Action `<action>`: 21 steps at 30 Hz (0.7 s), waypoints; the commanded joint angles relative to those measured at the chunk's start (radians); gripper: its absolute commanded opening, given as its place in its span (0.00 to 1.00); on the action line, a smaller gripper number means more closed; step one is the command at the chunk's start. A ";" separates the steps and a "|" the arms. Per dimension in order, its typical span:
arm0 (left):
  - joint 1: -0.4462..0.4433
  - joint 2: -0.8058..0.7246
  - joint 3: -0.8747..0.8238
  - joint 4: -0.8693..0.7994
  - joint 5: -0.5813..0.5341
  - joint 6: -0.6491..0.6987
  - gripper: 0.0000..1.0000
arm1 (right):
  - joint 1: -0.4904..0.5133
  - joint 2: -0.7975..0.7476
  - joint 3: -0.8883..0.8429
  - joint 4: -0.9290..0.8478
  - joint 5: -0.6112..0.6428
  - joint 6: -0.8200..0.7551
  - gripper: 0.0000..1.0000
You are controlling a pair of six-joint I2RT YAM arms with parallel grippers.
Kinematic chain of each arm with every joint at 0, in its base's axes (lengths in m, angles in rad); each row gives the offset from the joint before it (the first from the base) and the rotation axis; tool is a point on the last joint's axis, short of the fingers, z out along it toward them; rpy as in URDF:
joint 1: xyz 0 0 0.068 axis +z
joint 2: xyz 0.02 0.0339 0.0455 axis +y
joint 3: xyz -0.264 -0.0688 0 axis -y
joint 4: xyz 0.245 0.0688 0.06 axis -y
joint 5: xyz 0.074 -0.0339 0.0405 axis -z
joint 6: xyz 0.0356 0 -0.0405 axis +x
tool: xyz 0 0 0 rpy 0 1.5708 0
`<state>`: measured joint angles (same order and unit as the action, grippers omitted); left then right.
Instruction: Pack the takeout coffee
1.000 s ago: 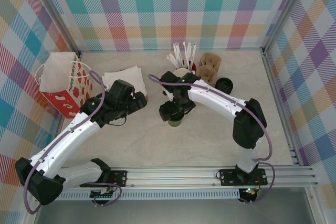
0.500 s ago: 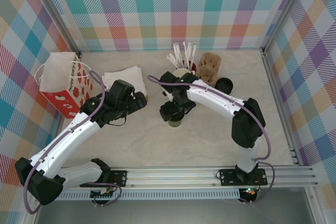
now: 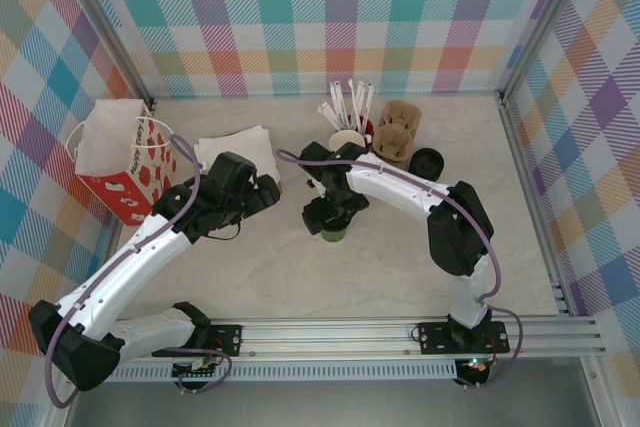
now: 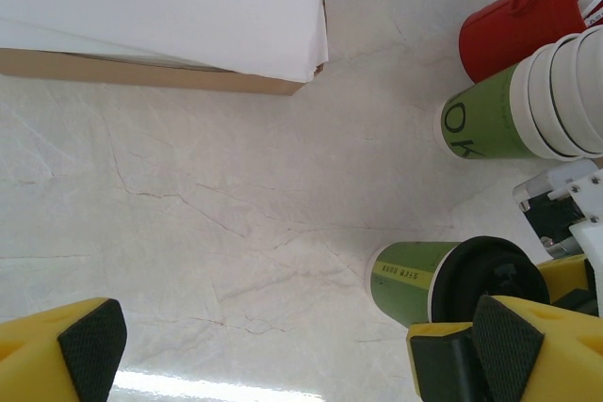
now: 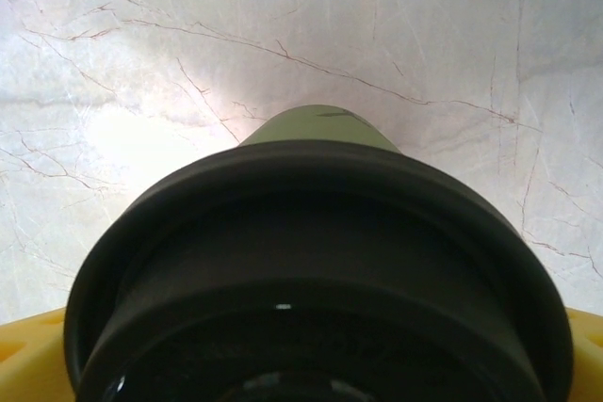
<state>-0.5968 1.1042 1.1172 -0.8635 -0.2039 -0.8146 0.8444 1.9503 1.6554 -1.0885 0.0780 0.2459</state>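
Lowering the open right hand around a flat round black plastic lid (image 5: 320,261), not yet closed on it, with yellow fingers (image 5: 33,350) at either lower edge of it. Finding that lid already on the mouth of the small dark green paper cup (image 4: 407,275), the takeout coffee, and apparently touching the rim; impossible to tell whether snapped fully home. Standing the cup upright near the middle of the pale marbled table (image 3: 300,287), just in front of a stack of green cups with white rims (image 4: 490,124) and a red handled container (image 4: 523,16).

Waiting to the left with the left hand (image 4: 283,350), open and empty, black pads (image 4: 89,341) spread wide and facing the cup. Beyond it, lying flat, a stack of white paper napkins (image 3: 235,152); further left, standing against the wall, a red and white paper bag (image 3: 115,152), probably the destination.

Judging by this, capping before bagging. Risking a crooked seat by pressing off-centre, leaving one side unsnapped and leaking later. Risking a buckled paper wall or a sliding, tipping cup by pushing down hard with nothing bracing it. Risking a knock to the cup stack close behind while pulling away.
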 commanded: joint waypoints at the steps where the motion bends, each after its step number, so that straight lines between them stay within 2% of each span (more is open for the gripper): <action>1: 0.012 -0.012 -0.012 -0.025 -0.027 -0.003 0.97 | 0.004 0.002 -0.007 0.004 -0.013 -0.007 0.94; 5: 0.011 -0.013 -0.018 -0.020 -0.027 -0.006 0.97 | 0.004 -0.012 -0.021 0.005 -0.005 0.003 0.89; 12: 0.011 -0.013 -0.017 -0.020 -0.023 -0.007 0.98 | -0.024 -0.074 -0.059 0.000 -0.003 0.010 0.88; 21: 0.011 -0.009 -0.021 -0.014 -0.022 -0.008 0.98 | -0.182 -0.214 -0.175 -0.016 -0.022 -0.015 0.85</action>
<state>-0.5968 1.1038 1.1065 -0.8635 -0.2039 -0.8185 0.7055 1.7916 1.5139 -1.0748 0.0673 0.2459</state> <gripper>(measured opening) 0.981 0.856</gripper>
